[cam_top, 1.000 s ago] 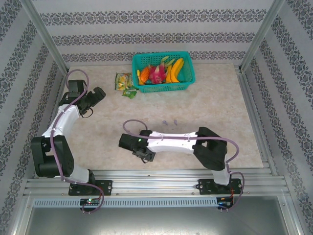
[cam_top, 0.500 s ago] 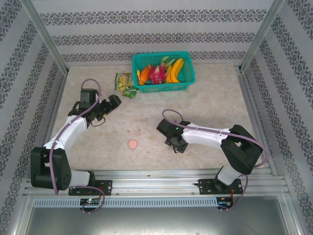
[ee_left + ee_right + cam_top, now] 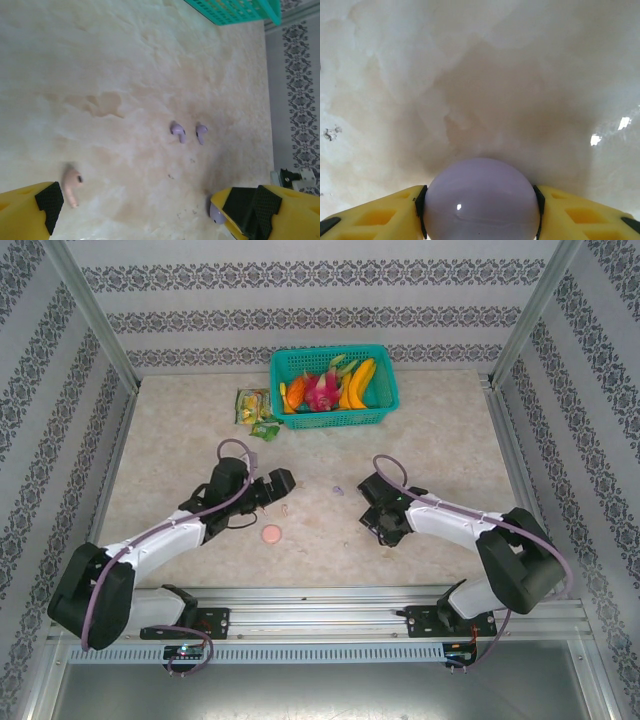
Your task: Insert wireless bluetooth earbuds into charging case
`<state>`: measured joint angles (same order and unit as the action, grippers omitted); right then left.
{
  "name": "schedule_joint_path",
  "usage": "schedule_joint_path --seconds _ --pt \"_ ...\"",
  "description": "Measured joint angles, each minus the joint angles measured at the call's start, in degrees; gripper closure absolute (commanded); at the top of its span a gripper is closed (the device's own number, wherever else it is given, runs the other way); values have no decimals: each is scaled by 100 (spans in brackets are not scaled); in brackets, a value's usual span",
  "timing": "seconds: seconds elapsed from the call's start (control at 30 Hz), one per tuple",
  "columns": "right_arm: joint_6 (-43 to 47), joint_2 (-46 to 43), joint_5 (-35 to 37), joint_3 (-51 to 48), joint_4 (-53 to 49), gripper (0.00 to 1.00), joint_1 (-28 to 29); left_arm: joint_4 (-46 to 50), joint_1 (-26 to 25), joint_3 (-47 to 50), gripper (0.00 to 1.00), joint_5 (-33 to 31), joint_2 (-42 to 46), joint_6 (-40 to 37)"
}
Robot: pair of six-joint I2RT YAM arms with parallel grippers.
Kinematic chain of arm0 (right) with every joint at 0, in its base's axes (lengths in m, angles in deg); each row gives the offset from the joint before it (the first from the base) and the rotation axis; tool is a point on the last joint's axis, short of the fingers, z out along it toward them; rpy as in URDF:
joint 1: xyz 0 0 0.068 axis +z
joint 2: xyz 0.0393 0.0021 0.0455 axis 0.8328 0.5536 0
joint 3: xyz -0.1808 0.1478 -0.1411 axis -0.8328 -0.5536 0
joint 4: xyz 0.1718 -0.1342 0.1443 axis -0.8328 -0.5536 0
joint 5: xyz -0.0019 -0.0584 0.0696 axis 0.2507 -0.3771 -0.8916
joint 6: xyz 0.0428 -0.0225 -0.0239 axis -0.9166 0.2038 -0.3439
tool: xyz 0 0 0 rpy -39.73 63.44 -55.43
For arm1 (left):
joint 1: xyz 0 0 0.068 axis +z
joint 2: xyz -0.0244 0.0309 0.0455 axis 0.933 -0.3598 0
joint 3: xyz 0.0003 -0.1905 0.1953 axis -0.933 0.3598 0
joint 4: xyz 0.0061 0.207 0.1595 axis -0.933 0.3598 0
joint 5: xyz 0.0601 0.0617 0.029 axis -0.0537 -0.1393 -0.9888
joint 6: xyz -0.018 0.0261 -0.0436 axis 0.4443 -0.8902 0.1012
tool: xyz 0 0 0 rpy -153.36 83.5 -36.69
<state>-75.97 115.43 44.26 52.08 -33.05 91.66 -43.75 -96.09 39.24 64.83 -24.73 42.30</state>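
In the right wrist view my right gripper [image 3: 480, 202] is shut on a round lilac charging case [image 3: 481, 192], held just above the marble table. From above, that gripper [image 3: 381, 512] is right of centre. My left gripper [image 3: 283, 481] is open and low over the table near the middle. Two lilac earbuds [image 3: 178, 132] lie side by side ahead of the left gripper [image 3: 142, 210]. One pink earbud [image 3: 72, 186] lies by its left finger. A small lilac piece [image 3: 217, 215] peeks from under its right finger. A round pink case [image 3: 271, 533] lies just in front of the left gripper.
A teal basket [image 3: 334, 388] of toy fruit stands at the back centre. Two snack packets [image 3: 252, 405] lie to its left. Metal frame posts and rails border the table at the front and sides. Bare marble lies to the right and far left.
My left arm has swung in from the far left to the table's middle. The right gripper has carried the lilac case from left of centre to right of centre, uncovering the pink case.
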Motion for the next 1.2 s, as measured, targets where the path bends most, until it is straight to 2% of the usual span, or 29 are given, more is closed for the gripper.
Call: schedule_joint_path --seconds 0.5,0.83,1.2 --pt "-2 -409 -328 -46 195 45 -577 -2439 -1606 2 0 -243 -1862 -118" --pt "-24 -579 -614 -50 267 45 -1019 -4030 -2048 -372 10 -236 -3202 -155" --pt "-151 -579 -1073 -50 490 45 -1305 -5040 -2273 -894 22 -328 -4256 22"
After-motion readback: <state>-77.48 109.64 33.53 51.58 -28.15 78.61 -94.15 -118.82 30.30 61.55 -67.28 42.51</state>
